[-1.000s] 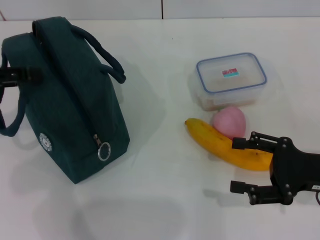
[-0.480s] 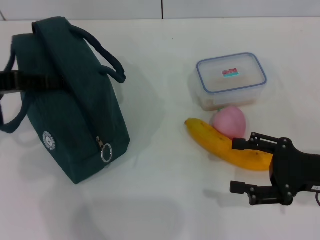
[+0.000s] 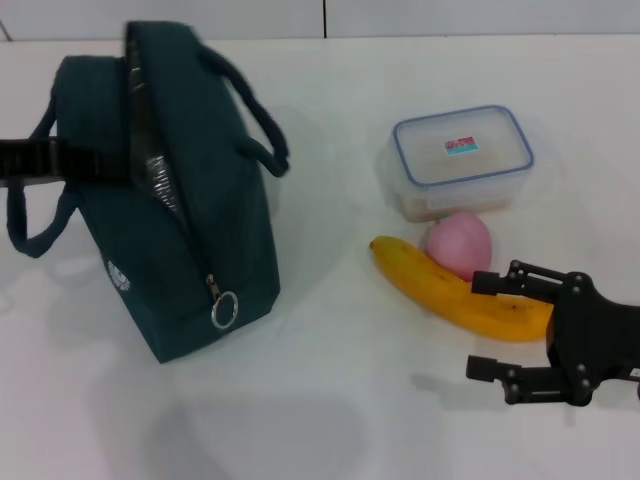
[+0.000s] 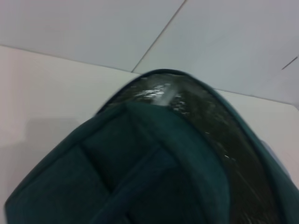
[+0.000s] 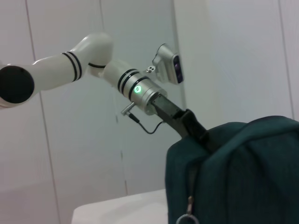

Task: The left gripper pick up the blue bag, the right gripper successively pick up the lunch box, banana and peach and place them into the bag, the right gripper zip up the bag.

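Note:
The blue bag (image 3: pixel 190 250) stands on the white table at the left, its top slit gaping and showing silver foil lining (image 3: pixel 150 170). My left gripper (image 3: pixel 118 165) reaches in from the left and is shut on the bag's top edge; the right wrist view shows it at the bag's top (image 5: pixel 198 134). The lower part of the left wrist view is filled by the bag (image 4: pixel 154 163). The lunch box (image 3: pixel 462 160), peach (image 3: pixel 458 243) and banana (image 3: pixel 450 290) lie at the right. My right gripper (image 3: pixel 487 325) is open and empty, over the banana's near end.
The zipper's ring pull (image 3: pixel 224 309) hangs at the bag's near end. Both handles (image 3: pixel 255 120) loop out from the bag. The white table (image 3: pixel 330 400) stretches between the bag and the fruit. A wall lies behind.
My left gripper has moved right with the bag's top edge. The bag has shifted right and tilted, and its top has gaped to show the foil. The right gripper has barely moved.

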`<action>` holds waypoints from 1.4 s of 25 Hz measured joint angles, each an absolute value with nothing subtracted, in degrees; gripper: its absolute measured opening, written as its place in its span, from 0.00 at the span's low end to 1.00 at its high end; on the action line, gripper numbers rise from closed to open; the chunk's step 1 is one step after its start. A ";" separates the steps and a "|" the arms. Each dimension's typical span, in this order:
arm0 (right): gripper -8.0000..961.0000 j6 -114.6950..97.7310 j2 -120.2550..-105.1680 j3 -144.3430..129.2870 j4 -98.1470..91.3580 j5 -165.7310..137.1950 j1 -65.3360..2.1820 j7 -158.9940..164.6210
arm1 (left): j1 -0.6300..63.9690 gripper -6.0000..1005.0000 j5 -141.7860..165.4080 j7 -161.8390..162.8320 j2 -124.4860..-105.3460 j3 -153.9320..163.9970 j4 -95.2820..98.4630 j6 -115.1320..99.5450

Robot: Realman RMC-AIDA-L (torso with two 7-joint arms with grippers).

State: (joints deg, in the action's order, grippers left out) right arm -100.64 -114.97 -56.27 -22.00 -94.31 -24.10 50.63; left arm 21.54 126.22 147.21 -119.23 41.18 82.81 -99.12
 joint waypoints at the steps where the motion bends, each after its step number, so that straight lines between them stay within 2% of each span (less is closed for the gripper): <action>1: 0.89 -100.71 -114.91 -55.86 -22.02 -94.24 -24.00 50.65 | 21.68 0.37 126.18 147.20 -119.26 41.19 82.80 -99.15; 6: 0.89 -101.34 -114.30 -54.79 -22.10 -94.17 -23.66 51.02 | 22.29 0.15 124.80 146.66 -119.30 40.95 81.12 -99.07; 12: 0.89 -102.59 -113.19 -52.37 -22.22 -94.07 -22.65 51.39 | 23.52 0.06 122.77 144.95 -119.35 41.19 76.87 -97.84; 26: 0.89 -103.58 -112.12 -50.51 -22.24 -94.04 -21.74 51.42 | 26.69 0.06 120.01 143.04 -119.46 41.22 67.65 -94.78; 35: 0.89 -98.86 -112.12 -41.22 -21.89 -94.06 -21.47 57.39 | 27.95 0.06 116.43 140.80 -119.34 41.31 59.55 -92.52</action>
State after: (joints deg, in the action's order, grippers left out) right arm -98.86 -112.12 -41.22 -21.89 -94.06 -21.47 57.39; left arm 27.95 116.43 140.80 -119.34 41.31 59.56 -92.52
